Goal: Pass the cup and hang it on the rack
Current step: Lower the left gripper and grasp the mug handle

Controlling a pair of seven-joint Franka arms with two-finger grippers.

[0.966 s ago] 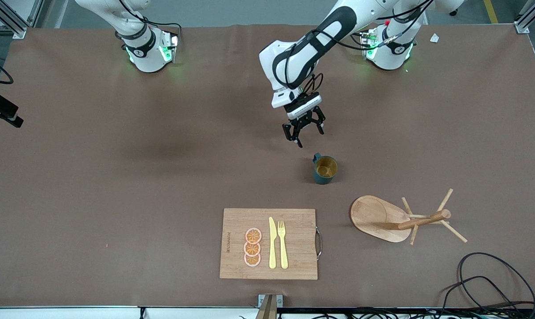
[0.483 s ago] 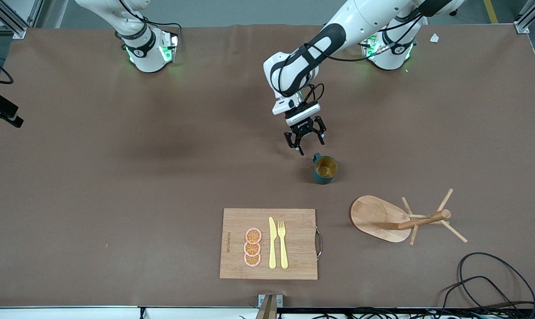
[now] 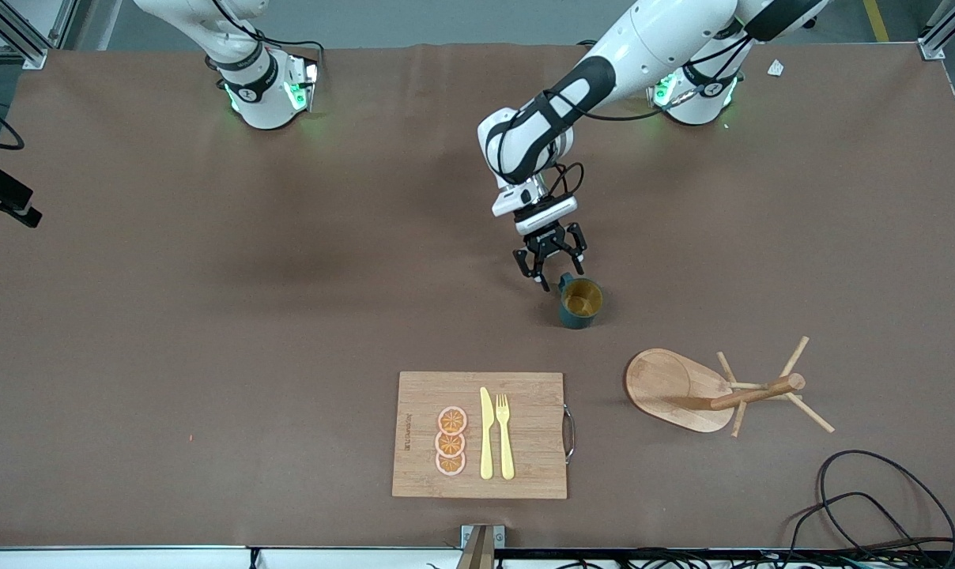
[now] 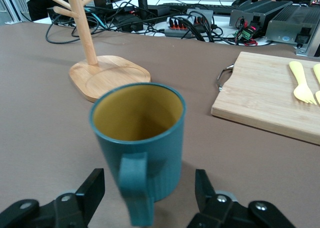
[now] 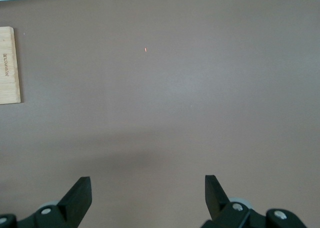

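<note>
- Your left gripper (image 3: 552, 265) sits low beside the cup (image 3: 580, 303), on the side toward the robot bases, at the cup's handle.
- In the left wrist view the two black fingers (image 4: 89, 193) stand apart, one on each side of the handle, and grip nothing. The claw is released.
- The cup is dark teal with a ribbed wall and a mustard-yellow inside. It stands upright on the brown table (image 3: 209, 316), mouth up. You cannot see any lettering on it from these angles.
- The rack (image 3: 715, 389) is a light wooden mug tree on an oval base, with a central post and thin angled pegs. It stands nearer the front camera than the cup, toward the left arm's end of the table, apart from the cup. No cup hangs on it.
- A bamboo board (image 3: 480, 435) with a metal handle lies nearer the front camera than the cup. Small writing is printed along one edge; you cannot read it here.
- On the board lie three orange slices (image 3: 451, 441), a yellow knife (image 3: 485, 433) and a yellow fork (image 3: 504, 435), side by side.
- Your right gripper (image 5: 147, 200) waits over bare table, fingers spread wide and empty.
- Black cables (image 3: 873, 506) lie at the table's corner near the rack.
</note>
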